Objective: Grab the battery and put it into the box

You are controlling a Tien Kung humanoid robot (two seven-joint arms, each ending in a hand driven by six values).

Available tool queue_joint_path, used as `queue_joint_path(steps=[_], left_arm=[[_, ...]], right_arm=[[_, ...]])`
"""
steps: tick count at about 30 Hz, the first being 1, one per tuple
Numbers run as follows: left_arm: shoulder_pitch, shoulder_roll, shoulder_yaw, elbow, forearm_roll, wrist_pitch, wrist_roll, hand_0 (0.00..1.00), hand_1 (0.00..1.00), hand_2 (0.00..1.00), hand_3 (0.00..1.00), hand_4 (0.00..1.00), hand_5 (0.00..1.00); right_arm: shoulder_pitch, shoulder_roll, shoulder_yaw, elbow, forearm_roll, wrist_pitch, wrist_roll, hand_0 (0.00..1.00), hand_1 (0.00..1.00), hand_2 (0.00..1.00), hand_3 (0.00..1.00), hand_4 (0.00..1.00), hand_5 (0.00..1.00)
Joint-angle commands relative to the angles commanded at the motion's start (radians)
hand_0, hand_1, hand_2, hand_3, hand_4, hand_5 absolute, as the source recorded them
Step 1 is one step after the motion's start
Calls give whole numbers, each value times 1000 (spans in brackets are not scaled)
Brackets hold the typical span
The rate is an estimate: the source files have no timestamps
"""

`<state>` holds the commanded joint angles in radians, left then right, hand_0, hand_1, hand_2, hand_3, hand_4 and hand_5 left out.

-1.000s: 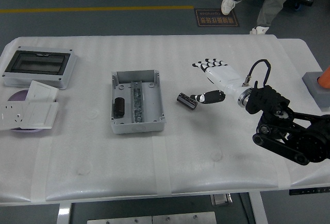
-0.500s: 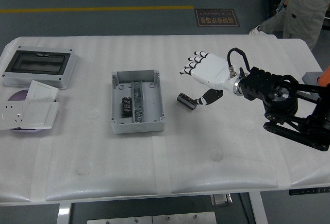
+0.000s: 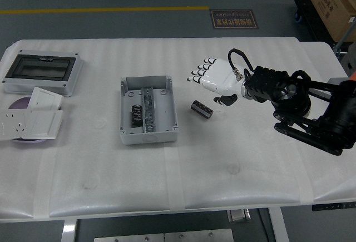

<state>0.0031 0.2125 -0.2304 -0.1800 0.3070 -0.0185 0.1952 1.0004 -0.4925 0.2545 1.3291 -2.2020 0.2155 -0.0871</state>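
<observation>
White table (image 3: 233,158): one battery (image 3: 202,109) (perhaps another inside box (image 3: 148,116)), hand (image 3: 214,76) open.

White hand (image 3: 214,78) — black fingertips; grey box (image 3: 148,110) — black battery (image 3: 201,109).

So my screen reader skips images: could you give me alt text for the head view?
The right robot hand, fingers spread, hovers over a white table just beyond a black battery. Left of the battery sits an open grey box already holding one battery.
</observation>
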Motion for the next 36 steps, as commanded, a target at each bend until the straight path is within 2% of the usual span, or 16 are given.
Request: queue_joint_path(steps=[4,12,25,36], left_arm=[[-2,-1,20,0,-18,0,-4,654,662,619,655,657,336],[-7,-1,42,0,-35,0,-8,653,662,619,655,657,334],[-15,0,82,0,-72,1,-16,653,662,619,656,660,324],[-15,-2,62,0,-50,0,-12,652,661,619,658,661,321]], right_arm=[[-18,20,4,-9,11,24,-14,998,998,998,998,630,42],[-44,68,-3,-50,32,14,-44,998,998,998,998,633,42],[-87,107,37,-145,-5,50,1,998,998,998,998,642,61],[-107,138,39,-197,2,29,-11,998,998,998,998,647,77]])
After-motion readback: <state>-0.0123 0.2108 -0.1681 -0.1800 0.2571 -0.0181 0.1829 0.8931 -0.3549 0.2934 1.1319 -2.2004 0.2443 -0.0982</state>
